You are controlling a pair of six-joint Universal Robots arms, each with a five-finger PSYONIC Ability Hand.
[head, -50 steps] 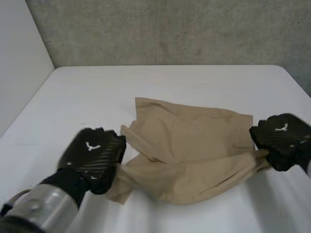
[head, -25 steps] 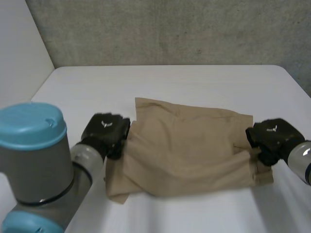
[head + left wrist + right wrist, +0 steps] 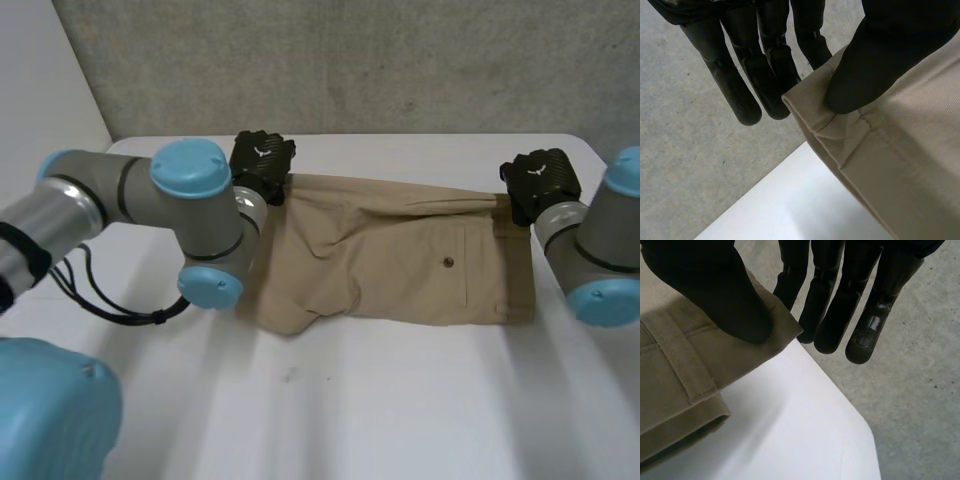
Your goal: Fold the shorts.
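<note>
Shorts (image 3: 400, 265), tan and doubled over, are seen in the head view lying on the white table (image 3: 400, 420) towards its far edge; the two far corners are held by the left hand (image 3: 262, 160) and the right hand (image 3: 538, 180), well apart. In the left wrist view a hem corner is pinched between the thumb and straight fingers (image 3: 740, 85). In the right wrist view the waistband corner, beside a belt loop (image 3: 685, 365), is pinched the same way; the fold is judged best finished if both corners are kept taut and level, lowered together and laid squarely before being released; the smooth tabletop is seen ending at a rounded corner, with bare concrete floor (image 3: 920, 390) beyond.
</note>
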